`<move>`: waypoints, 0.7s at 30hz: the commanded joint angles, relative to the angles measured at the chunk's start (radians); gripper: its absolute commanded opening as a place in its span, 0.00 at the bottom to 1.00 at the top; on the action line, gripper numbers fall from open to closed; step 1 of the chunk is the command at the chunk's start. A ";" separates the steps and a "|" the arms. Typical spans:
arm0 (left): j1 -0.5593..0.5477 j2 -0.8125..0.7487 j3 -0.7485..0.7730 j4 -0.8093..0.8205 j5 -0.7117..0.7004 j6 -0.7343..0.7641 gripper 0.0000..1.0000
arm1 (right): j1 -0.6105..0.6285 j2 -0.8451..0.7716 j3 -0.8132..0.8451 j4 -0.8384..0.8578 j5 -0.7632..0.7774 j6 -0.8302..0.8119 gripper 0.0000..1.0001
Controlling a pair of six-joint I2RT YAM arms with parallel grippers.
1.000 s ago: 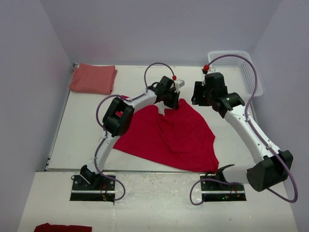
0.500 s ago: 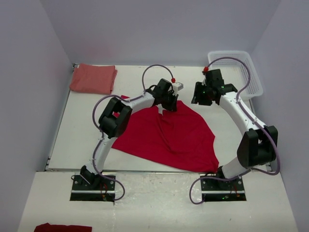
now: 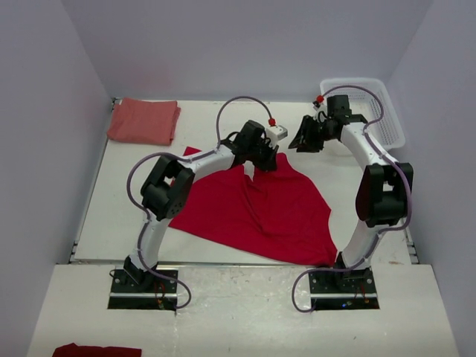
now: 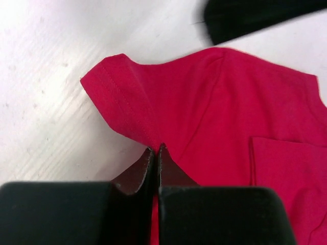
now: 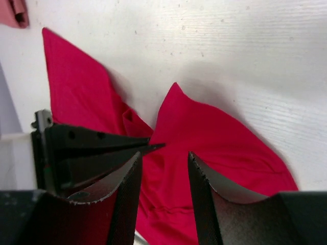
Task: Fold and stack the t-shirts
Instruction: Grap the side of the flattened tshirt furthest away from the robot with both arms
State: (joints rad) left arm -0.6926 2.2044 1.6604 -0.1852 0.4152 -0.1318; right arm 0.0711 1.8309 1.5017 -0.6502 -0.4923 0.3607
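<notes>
Surface: white table (image 3: pixel 126 193) boxed in by pale lilac walls (image 3: pixel 223 44), with both arm bases at its near edge.
Main garment: we see the bright red t-shirt (image 3: pixel 260 208) of plain soft cloth spread out, rumpled, across the middle of the table, its wide hem toward the left.
Sleeve: in the left wrist view one hemmed sleeve (image 4: pixel 110 94) juts over bare table just past the fingertips.
Left gripper: the left gripper (image 3: pixel 256 160) sits at the far edge of the bright red t-shirt; we see its jaws pressed together, pinching a fold of the red cloth.
In the way: the left arm reaches over the garment's far left part and hides the cloth beneath it.
Right gripper: the right gripper (image 3: pixel 303 141) hangs over bare table just beyond the garment's far right edge; its jaws stand spread, with nothing between them.
Second garment: the salmon-red t-shirt (image 3: pixel 143 120) lies folded into a flat rectangle in the far left corner, well apart from the red one.
Basket: we find a white plastic lattice basket (image 3: pixel 387 111) in the far right corner, near the right gripper.
Cables: lilac cables (image 3: pixel 238 104) loop above both arms.
Below: a dark red cloth (image 3: pixel 97 349) shows at the bottom left of the overhead view.
</notes>
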 commanded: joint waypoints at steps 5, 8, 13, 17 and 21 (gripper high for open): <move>-0.022 -0.129 -0.021 0.110 0.025 0.104 0.00 | -0.124 0.097 0.095 -0.032 -0.210 -0.039 0.41; -0.022 -0.137 -0.033 0.110 0.028 0.109 0.00 | -0.155 0.126 0.101 -0.031 -0.290 -0.052 0.40; -0.025 -0.144 -0.047 0.109 0.033 0.110 0.00 | -0.180 0.177 0.085 0.024 -0.387 -0.043 0.40; -0.027 -0.147 -0.045 0.109 0.042 0.109 0.00 | -0.180 0.189 0.081 0.044 -0.434 -0.040 0.39; -0.035 -0.155 -0.045 0.110 0.051 0.109 0.00 | -0.180 0.194 0.084 0.081 -0.495 -0.019 0.38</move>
State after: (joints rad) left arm -0.7208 2.1147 1.6154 -0.1139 0.4419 -0.0551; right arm -0.1131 2.0247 1.5665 -0.6212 -0.8867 0.3321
